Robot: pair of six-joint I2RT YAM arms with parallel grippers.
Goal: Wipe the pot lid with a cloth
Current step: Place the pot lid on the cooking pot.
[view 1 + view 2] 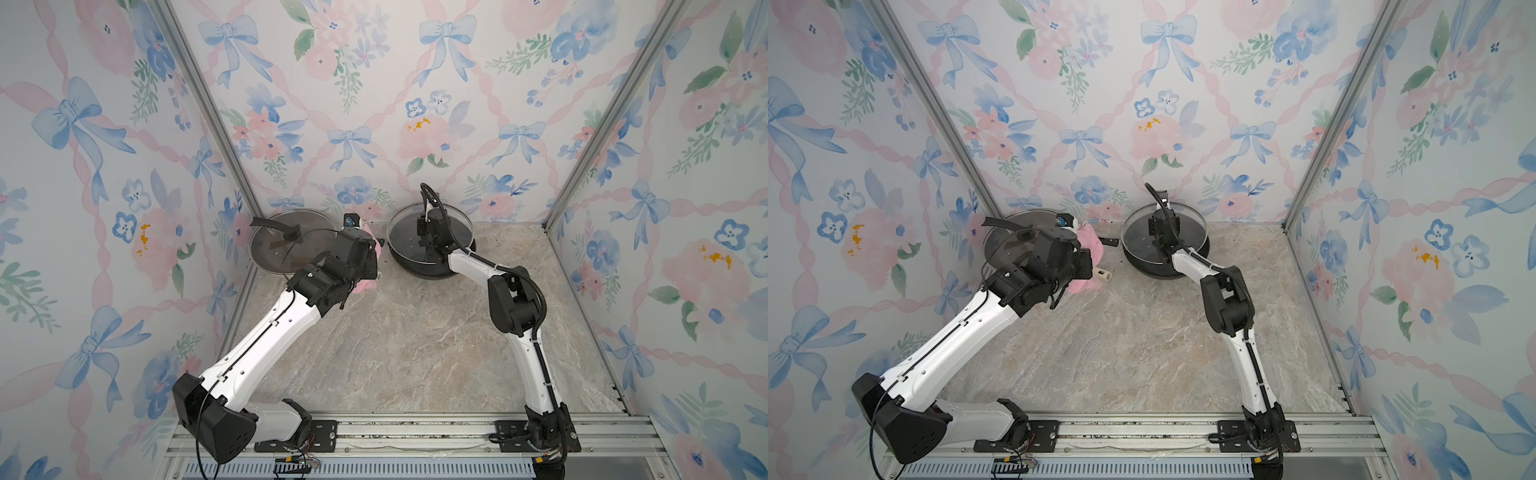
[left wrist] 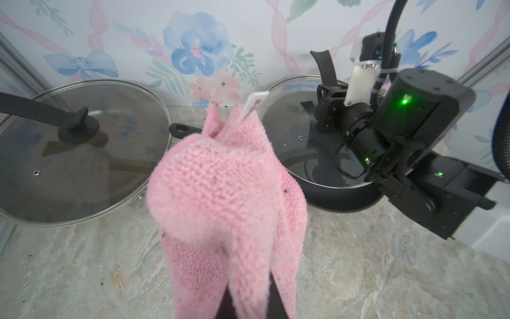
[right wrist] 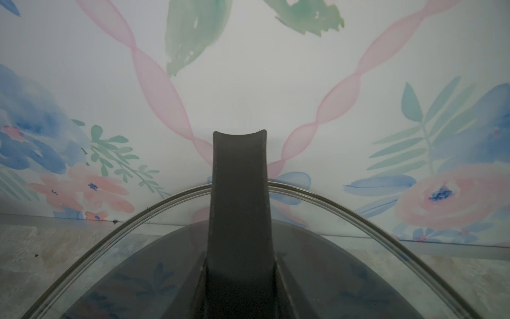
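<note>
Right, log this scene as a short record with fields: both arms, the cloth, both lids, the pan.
left fingers: shut on the pink cloth, which drapes over them
right fingers: closed on the handle of the pan lid
pan lid: glass, held just above the black pan
second lid: glass with a black handle, on the table by the back wall, not gripped
cloth position: held up between the two lids, touching neither as far as can be seen
wiping: not yet begun
</note>
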